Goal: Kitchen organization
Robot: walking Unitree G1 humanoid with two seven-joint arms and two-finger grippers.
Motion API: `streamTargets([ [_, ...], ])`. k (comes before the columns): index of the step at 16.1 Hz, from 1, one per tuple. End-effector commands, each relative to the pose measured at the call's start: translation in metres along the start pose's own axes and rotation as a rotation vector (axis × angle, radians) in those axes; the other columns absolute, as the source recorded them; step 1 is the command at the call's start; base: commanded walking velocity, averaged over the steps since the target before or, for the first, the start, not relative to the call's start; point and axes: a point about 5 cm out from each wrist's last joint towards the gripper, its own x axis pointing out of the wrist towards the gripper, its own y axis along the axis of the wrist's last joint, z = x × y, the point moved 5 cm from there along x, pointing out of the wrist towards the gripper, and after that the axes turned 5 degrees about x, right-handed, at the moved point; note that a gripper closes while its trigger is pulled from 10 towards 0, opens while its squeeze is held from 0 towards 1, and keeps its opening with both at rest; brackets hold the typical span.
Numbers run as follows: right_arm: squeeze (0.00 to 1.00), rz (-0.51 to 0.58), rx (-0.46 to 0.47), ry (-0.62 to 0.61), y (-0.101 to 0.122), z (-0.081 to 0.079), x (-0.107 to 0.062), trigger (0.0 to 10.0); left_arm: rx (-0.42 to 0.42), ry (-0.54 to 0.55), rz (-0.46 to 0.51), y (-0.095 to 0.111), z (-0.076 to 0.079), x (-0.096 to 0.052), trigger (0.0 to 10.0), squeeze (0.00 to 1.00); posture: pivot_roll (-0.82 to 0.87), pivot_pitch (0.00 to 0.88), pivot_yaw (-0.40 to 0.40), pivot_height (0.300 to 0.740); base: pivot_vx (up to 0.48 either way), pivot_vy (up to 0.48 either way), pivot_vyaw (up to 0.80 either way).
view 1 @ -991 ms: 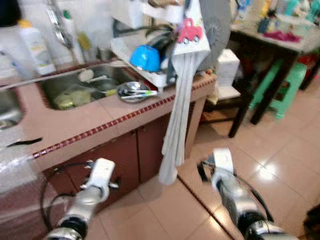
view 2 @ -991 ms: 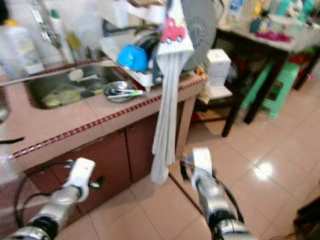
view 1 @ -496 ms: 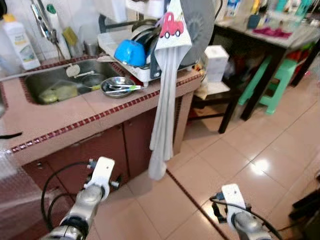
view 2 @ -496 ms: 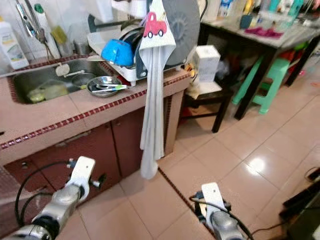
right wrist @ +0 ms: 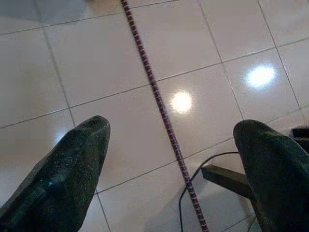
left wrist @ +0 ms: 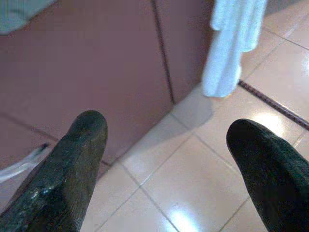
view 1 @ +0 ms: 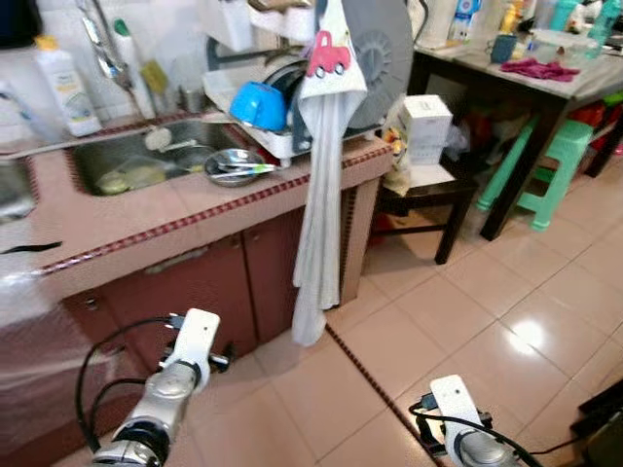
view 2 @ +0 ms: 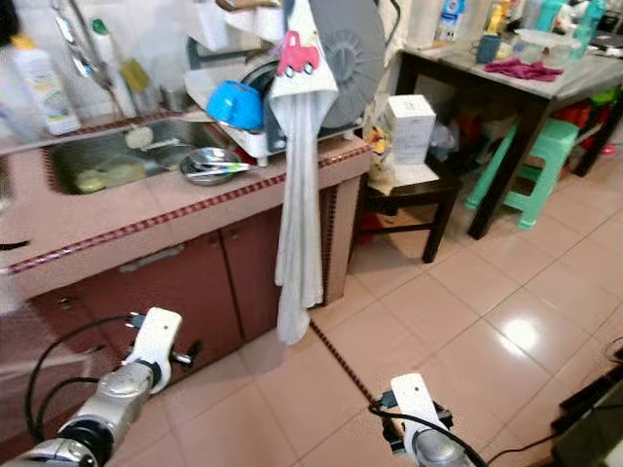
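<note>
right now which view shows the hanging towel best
The left eye view: the towel hangs full length from the rack past the counter edge. The right eye view shows it the same. The left wrist view catches its lower end; the right wrist view shows floor tiles.

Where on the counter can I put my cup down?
The bare pink counter between the sink and its front edge is free. By the dish rack it's crowded: a steel bowl and a hanging towel.
</note>
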Motion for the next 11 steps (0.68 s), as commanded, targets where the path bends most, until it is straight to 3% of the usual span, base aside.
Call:
streamTargets([
  [1, 0.0, 0.002, -0.015, 0.006, 0.002, -0.001, 0.0, 10.0, -0.009, 0.017, 0.019, 0.011, -0.006, 0.003, 10.0, 0.0, 0.04, 0.0, -0.004, 0.74, 0.0, 0.0, 0.0],
  [6, 0.0, 0.002, -0.01, 0.015, 0.002, -0.005, 0.001, 10.0, -0.041, -0.004, 0.042, 0.025, 0.0, 0.006, 10.0, 0.0, 0.04, 0.0, 0.005, 0.74, 0.0, 0.0, 0.0],
  [9, 0.0, -0.028, -0.014, 0.015, -0.01, -0.004, -0.001, 10.0, 0.04, -0.032, -0.038, 0.006, 0.006, 0.005, 10.0, 0.0, 0.05, 0.0, 0.009, 0.74, 0.0, 0.0, 0.0],
  [11, 0.0, -0.047, -0.022, 0.022, -0.016, -0.006, -0.002, 10.0, 0.105, -0.016, -0.075, -0.002, 0.0, 0.003, 10.0, 0.0, 0.07, 0.0, 0.002, 0.74, 0.0, 0.0, 0.0],
])
